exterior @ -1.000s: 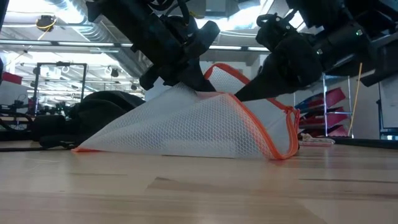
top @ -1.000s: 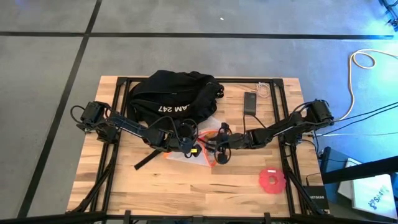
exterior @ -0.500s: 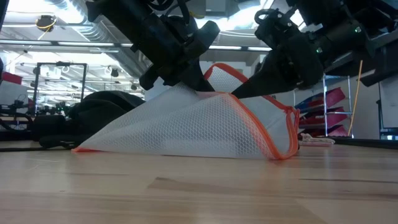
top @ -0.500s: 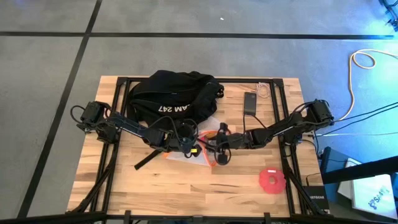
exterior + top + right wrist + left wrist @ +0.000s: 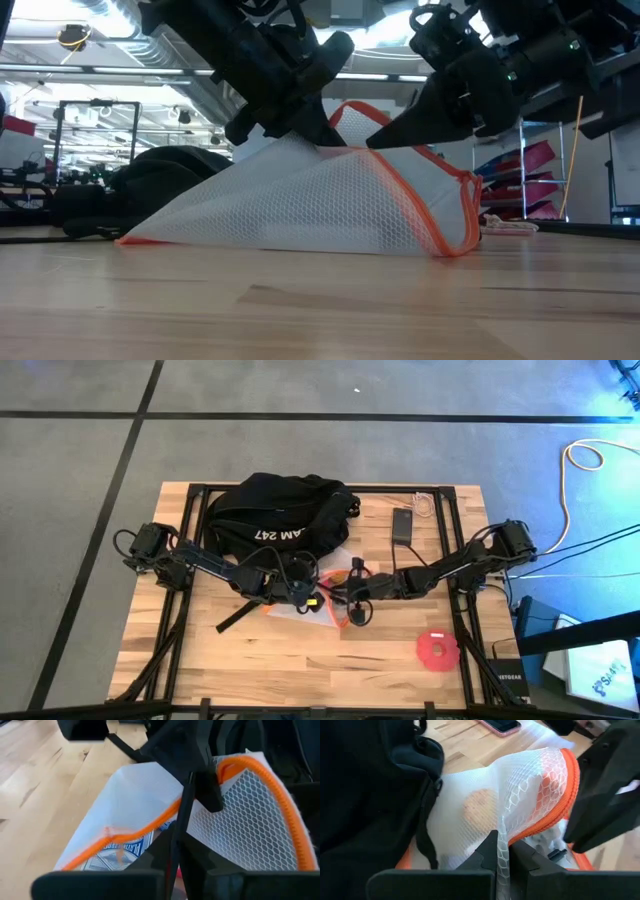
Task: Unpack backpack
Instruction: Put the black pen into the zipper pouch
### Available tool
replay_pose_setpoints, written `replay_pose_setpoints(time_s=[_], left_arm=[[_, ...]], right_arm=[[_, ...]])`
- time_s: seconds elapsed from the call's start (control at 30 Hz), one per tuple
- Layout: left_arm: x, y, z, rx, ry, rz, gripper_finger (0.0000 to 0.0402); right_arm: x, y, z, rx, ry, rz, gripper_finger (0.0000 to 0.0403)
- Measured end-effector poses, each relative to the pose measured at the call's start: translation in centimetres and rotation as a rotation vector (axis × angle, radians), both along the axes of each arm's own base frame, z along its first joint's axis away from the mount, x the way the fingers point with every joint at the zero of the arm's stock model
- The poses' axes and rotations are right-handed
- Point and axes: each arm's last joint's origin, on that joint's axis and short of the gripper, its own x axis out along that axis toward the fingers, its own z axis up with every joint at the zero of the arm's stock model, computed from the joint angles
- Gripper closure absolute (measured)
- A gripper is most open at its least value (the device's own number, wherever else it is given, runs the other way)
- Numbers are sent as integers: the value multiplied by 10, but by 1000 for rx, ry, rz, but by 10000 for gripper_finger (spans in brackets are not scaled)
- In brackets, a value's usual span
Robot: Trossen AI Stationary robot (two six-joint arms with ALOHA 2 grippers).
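While the left gripper (image 5: 300, 125) stays clamped on the white mesh pouch with orange trim (image 5: 320, 205), its fingers (image 5: 487, 855) pinched tight on a fold of netting, the right gripper (image 5: 385, 140) has just made its move: fingers that stood a little apart a second ago have snapped together at the pouch's orange edge, right beside the left. From the right wrist view a blue-and-white printed card or packet (image 5: 125, 852) shows inside the mesh. Both arms now have the pouch lifted into a tent on the wooden bench (image 5: 300, 660), just in front of the large black soft fabric backpack (image 5: 275, 515), which slumps at the bench's far side. That second grip looks like the set-up for pulling the pouch open. A small flat black phone (image 5: 402, 523) and a red disc (image 5: 437, 649) lie apart on the bench.
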Motion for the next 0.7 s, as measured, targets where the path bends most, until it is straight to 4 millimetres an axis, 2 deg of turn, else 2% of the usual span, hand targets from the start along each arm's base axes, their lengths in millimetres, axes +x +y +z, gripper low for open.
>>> replay_pose_setpoints(time_s=[0.23,0.5,0.7], left_arm=[[4,-2,4,-47,-57,-46,402],[6,-3,6,-20,-58,-71,402],[3,-3,15,-31,-76,-92,402]], right_arm=[[0,0,-2,-4,11,-2,387],[0,0,-2,24,7,-17,393],[0,0,-3,23,10,-22,393]])
